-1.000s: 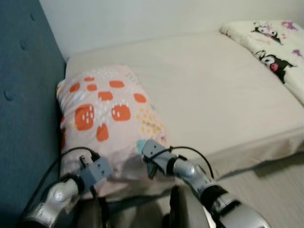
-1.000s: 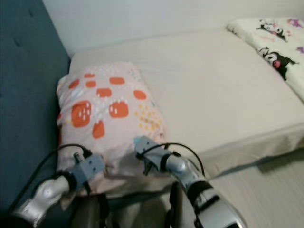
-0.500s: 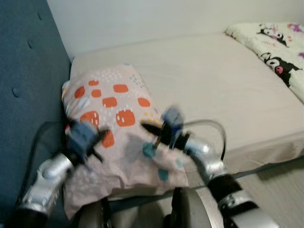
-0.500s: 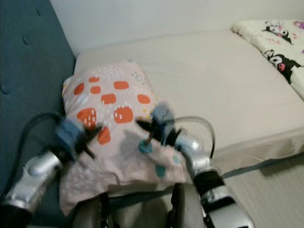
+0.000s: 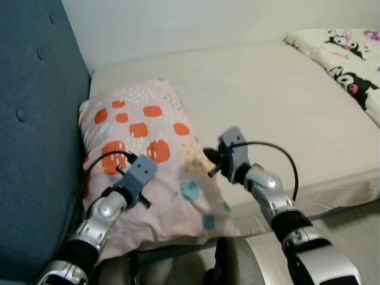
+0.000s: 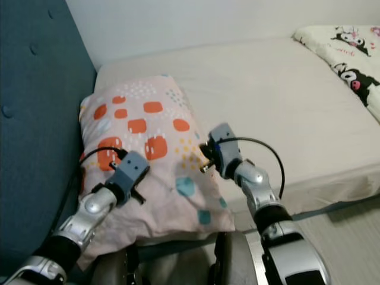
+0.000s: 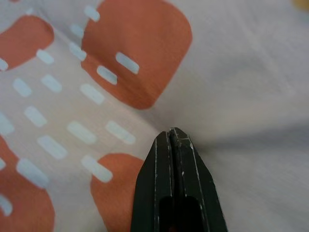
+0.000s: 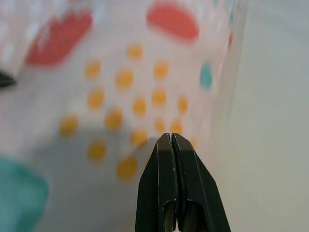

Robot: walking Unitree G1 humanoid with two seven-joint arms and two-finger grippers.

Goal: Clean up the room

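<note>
Step in hand: arranging the pillow (image 5: 148,160) on the bed (image 5: 279,113). Left gripper (image 7: 175,137) and right gripper (image 8: 171,140) hover over it, jaws pressed together, empty. Next, probably withdraw both arms.

blue headboard (image 5: 29,119) at left, white wall (image 5: 178,24) behind.

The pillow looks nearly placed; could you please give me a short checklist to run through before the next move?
1. Pillow lies on the bed, by the blue headboard: ok.
2. Left gripper shut, holding nothing: ok.
3. Right gripper shut, holding nothing: ok.
4. Pillow's near corner fully on the mattress: cannot tell.
5. Patterned blanket tidy at the far end: ok as far as seen.
</note>
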